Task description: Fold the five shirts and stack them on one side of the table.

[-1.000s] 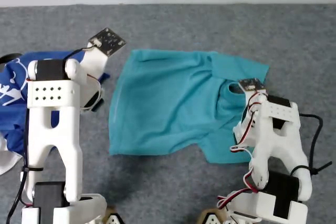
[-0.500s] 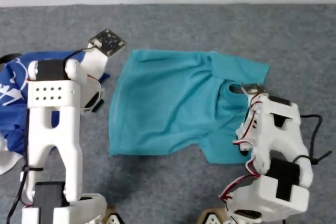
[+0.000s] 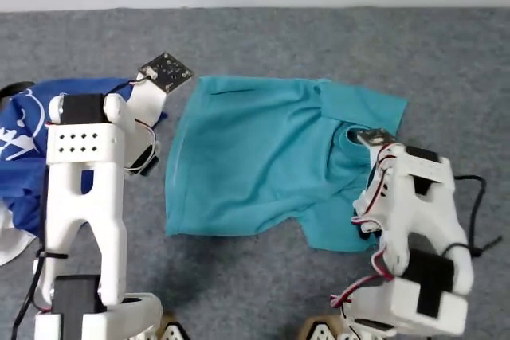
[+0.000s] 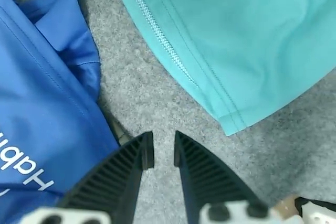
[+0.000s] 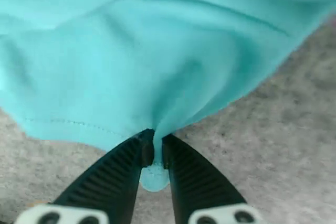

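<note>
We note the teal shirt lying spread mid-table, partly folded, and the blue shirt crumpled at the table's left edge. The right gripper pinches a fold of teal fabric at the edge nearest the arms. The left gripper is slightly parted and holds nothing, over bare grey surface between the two shirts.
</note>
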Robot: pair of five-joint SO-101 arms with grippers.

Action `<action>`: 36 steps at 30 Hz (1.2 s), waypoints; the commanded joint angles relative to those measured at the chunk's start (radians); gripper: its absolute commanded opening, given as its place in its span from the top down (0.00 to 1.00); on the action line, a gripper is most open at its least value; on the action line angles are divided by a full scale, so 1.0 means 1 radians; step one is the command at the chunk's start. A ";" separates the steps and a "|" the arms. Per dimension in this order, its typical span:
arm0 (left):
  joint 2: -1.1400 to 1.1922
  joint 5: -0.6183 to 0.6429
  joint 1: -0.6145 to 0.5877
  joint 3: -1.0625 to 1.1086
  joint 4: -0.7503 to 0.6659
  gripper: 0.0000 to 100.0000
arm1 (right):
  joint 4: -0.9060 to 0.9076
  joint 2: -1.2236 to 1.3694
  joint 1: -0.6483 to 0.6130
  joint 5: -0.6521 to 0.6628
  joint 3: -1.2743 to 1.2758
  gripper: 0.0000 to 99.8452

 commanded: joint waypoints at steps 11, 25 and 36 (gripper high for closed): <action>0.157 -0.114 0.046 0.213 -0.086 0.93 | 0.061 -0.177 0.104 0.063 -0.006 0.99; 0.344 -0.074 0.198 0.174 -0.235 0.93 | 0.070 -0.180 0.099 0.058 -0.011 0.99; 0.571 -0.104 0.098 0.028 -0.350 0.93 | 0.074 -0.183 0.137 0.061 -0.075 0.99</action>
